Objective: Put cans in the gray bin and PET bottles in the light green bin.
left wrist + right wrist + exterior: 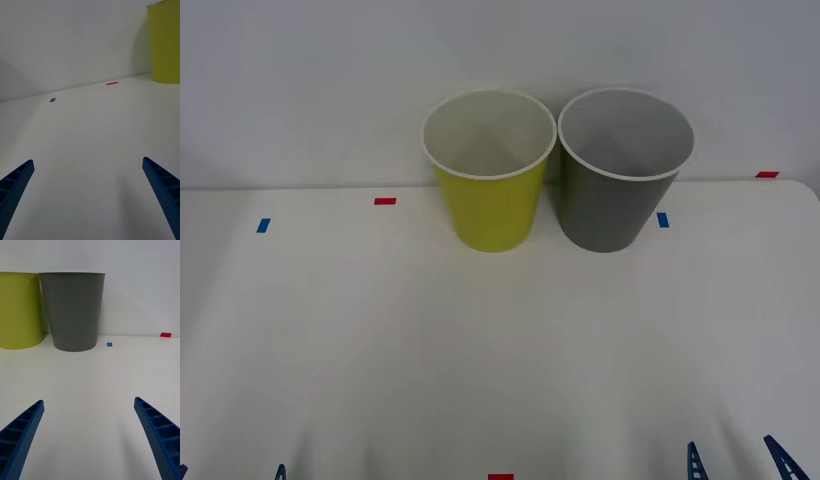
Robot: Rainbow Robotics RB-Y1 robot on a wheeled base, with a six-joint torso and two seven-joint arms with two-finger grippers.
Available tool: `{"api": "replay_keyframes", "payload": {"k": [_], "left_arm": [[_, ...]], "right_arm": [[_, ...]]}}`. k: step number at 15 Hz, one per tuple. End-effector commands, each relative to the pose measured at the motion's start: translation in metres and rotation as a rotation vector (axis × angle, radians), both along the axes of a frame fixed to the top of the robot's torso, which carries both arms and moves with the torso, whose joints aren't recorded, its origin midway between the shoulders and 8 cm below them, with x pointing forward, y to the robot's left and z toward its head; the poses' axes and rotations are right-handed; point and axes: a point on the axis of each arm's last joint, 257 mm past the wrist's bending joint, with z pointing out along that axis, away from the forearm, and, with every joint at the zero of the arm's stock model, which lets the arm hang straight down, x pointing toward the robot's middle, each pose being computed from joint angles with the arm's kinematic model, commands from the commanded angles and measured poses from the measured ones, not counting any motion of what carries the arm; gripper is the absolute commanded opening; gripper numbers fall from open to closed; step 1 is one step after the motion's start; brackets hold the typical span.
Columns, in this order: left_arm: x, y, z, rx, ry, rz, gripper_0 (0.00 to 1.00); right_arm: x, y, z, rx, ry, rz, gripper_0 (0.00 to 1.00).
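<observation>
Light green bin (490,200) beside gray bin (612,205); no writing legible

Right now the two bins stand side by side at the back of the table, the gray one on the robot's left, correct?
Not quite: the front view shows the gray bin on the robot's right, with the light green bin to its left. They do stand side by side at the back of the table.

Front overhead; wrists low; all share light green bin (488,205).
</observation>
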Motion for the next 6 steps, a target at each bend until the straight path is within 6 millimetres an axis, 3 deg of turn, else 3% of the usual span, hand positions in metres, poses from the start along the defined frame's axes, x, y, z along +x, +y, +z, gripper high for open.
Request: {"api": "replay_keyframes", "payload": {"k": [1, 6], "left_arm": [[0.0, 0.0, 0.0, 0.0, 0.0, 0.0, 1.0], [0.0, 0.0, 0.0, 0.0, 0.0, 0.0, 1.0]], "right_arm": [[0.0, 0.0, 0.0, 0.0, 0.0, 0.0, 0.82], [0.0, 0.0, 0.0, 0.0, 0.0, 0.0, 0.82]]}}
